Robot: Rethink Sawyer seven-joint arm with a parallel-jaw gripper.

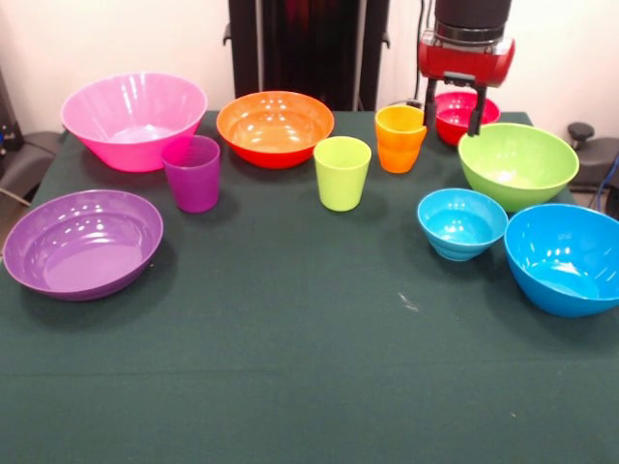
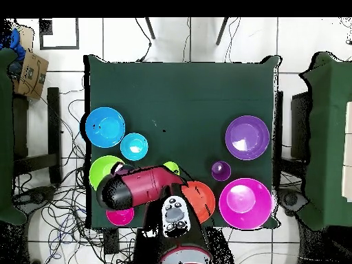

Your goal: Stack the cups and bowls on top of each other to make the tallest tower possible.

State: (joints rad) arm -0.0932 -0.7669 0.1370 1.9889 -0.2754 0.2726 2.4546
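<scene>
My gripper (image 1: 452, 114) hangs open at the far right, its black fingers (image 1: 428, 104) in the air in front of the small red bowl (image 1: 455, 118). The orange cup (image 1: 399, 138) stands just left of it. The lime green cup (image 1: 342, 172) and purple cup (image 1: 191, 172) stand apart mid-table. Every bowl sits alone: pink bowl (image 1: 133, 118), orange bowl (image 1: 275, 126), purple bowl (image 1: 82, 242), green bowl (image 1: 517, 164), light blue bowl (image 1: 461, 222), big blue bowl (image 1: 566, 256). From overhead my arm (image 2: 137, 189) hides the gripper and the orange cup.
The dark green tablecloth (image 1: 290, 348) covers the whole table. Overhead, chairs (image 2: 31, 165) stand along both sides of the table and cables lie on the floor around it.
</scene>
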